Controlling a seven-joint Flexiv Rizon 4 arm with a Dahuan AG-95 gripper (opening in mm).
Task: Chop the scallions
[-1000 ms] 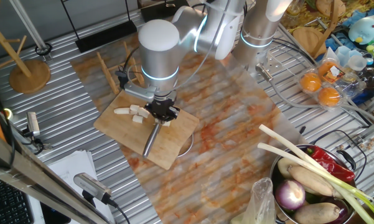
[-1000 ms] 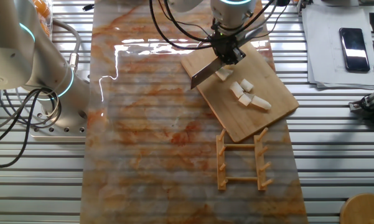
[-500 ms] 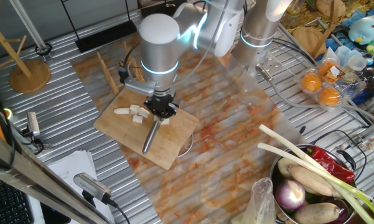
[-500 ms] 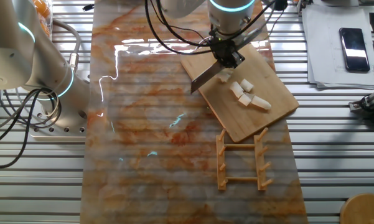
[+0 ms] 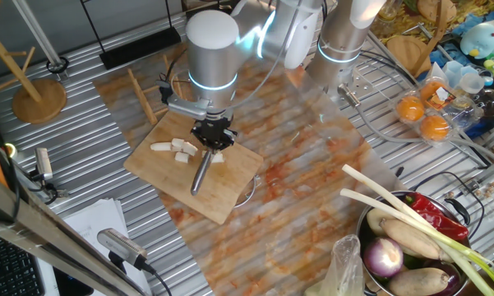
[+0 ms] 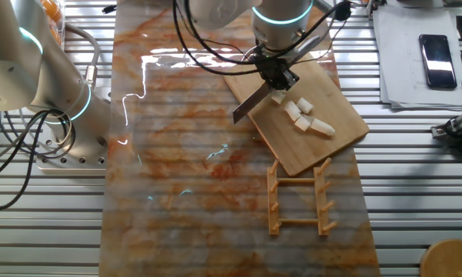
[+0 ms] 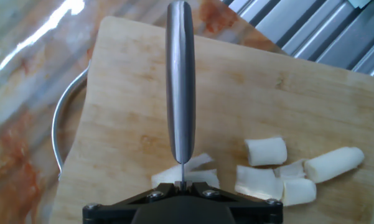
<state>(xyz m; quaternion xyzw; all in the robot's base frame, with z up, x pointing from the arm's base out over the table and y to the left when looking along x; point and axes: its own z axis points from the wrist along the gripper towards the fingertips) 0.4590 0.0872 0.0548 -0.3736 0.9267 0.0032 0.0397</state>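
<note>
In the hand view the black gripper [image 7: 182, 198] sits at the near edge, clamped on a knife [image 7: 180, 87] whose smooth grey metal runs straight away from the camera, seen edge-on as a narrow rounded bar. Directly under it and off to the right lie the scallions [image 7: 280, 171]: short, stubby, cream-white chunks with matte cut faces, one longer rounded piece lying farthest right. They rest on a pale bamboo cutting board [image 7: 124, 93] with fine straight grain and a rounded corner. A thin curved metal rim [image 7: 57, 134] shows from under the board's left edge (what it belongs to is not clear). Beyond the board is a glossy mat [image 7: 31, 56] mottled orange and cream, and farther still ribbed metal tabletop [image 7: 323, 31].

From the fixed views, the grey cylindrical arm [image 5: 210, 49] stands over the board, the knife angled down from the gripper, the chunks in a loose cluster near the board's middle. A small wooden rack [image 6: 298, 198] lies flat beside the board.
</note>
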